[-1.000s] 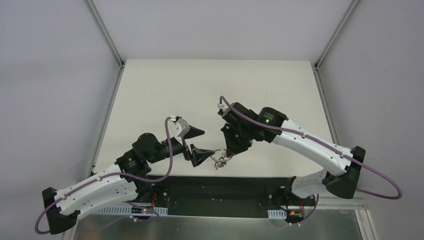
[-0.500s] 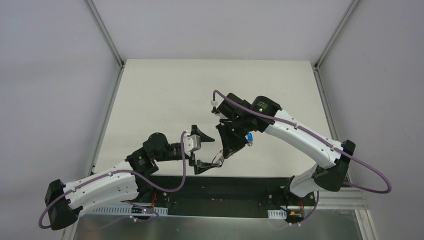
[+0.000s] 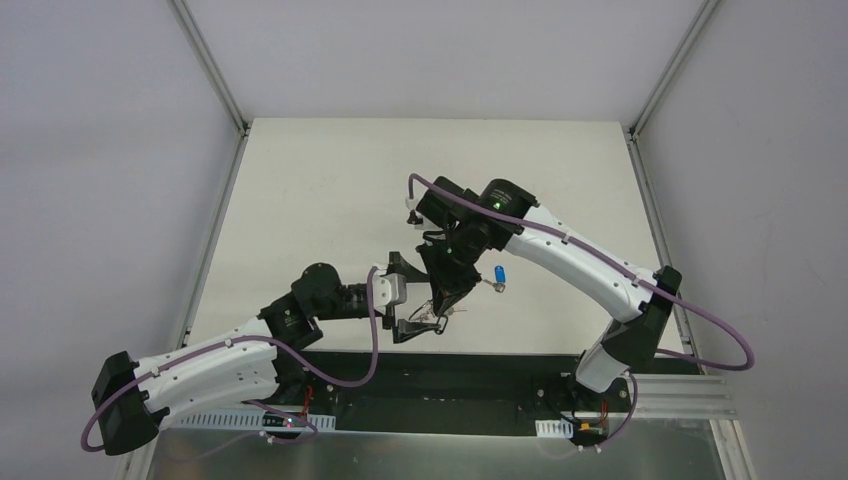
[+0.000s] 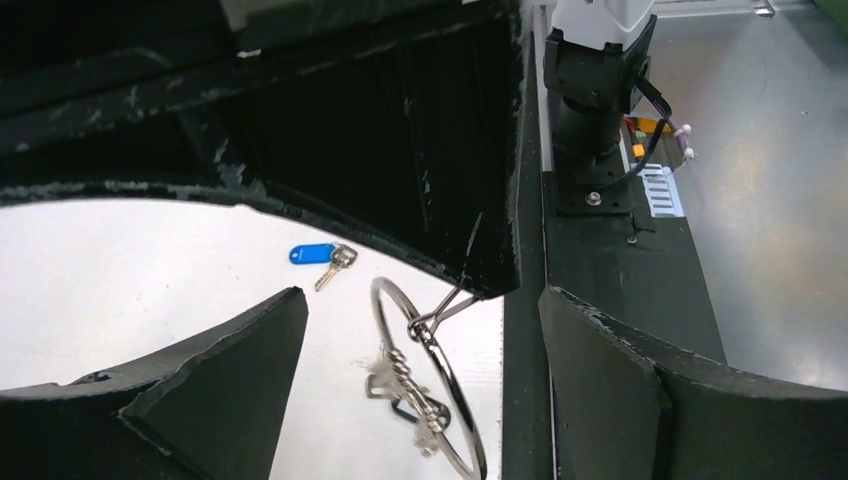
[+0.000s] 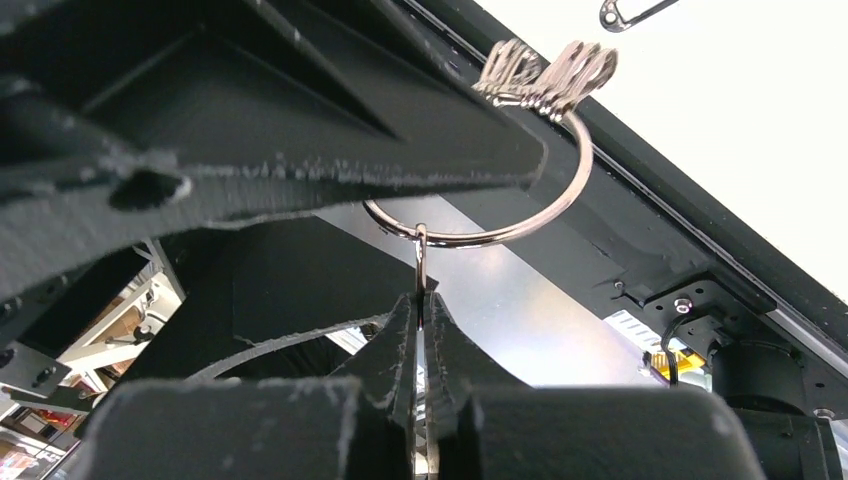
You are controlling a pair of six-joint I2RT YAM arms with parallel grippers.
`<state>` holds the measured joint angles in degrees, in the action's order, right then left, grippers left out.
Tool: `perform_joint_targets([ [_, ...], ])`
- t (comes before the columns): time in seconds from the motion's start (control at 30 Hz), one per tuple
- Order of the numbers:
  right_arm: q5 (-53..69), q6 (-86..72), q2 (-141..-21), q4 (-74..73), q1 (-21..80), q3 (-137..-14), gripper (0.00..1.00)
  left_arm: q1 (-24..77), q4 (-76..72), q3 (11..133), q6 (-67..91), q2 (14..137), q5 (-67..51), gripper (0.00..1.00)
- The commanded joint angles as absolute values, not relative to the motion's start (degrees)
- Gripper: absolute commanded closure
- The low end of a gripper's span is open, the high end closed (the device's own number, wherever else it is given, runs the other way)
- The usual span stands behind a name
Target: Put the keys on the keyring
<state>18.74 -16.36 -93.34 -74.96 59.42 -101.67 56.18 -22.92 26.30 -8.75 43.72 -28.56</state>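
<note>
My right gripper (image 5: pixel 420 300) is shut on the small metal piece (image 5: pixel 421 255) of the silver keyring (image 5: pixel 500 225) and holds the ring in the air near the table's front edge (image 3: pixel 432 318). A bunched metal cluster (image 5: pixel 545 72) sits on the ring. My left gripper (image 4: pixel 418 300) is open, with the hanging keyring (image 4: pixel 430 390) between its fingers (image 4: pixel 230 380) and touching neither. The blue-headed key (image 4: pixel 318 255) lies flat on the table, apart from both grippers; it also shows in the top view (image 3: pixel 498 277). A dark shape under the ring (image 4: pixel 412 410) may be the black-headed key; I cannot tell.
The black base strip (image 3: pixel 470 375) runs along the table's near edge just in front of the ring. A small metal loop (image 5: pixel 630 12) lies on the white table (image 3: pixel 330 190). The two arms cross close together at the front middle.
The right gripper has swung left with the keyring, uncovering the blue key on the table. The left gripper has moved right, so its open fingers now flank the ring.
</note>
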Motion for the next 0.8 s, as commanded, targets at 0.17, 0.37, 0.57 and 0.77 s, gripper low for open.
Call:
perform_joint_targets([
  [0.17, 23.02, -16.47, -94.91, -78.04, 58.58, -106.65, 1.0, 56.34, -28.65, 25.58, -11.0, 42.7, -31.48, 0.28],
  [0.37, 24.8, -16.9, -95.27, -78.05, 58.06, -107.67, 1.0, 56.33, -26.74, 26.02, -12.11, 43.71, -32.98, 0.52],
  [0.57, 25.24, -17.22, -95.71, -78.79, 57.49, -108.93, 1.0, 56.37, -24.4, 26.48, -12.84, 43.51, -34.09, 0.71],
  [0.77, 25.77, -17.45, -96.43, -78.98, 57.42, -109.86, 1.0, 56.34, -24.23, 26.99, -13.12, 43.67, -34.61, 0.65],
])
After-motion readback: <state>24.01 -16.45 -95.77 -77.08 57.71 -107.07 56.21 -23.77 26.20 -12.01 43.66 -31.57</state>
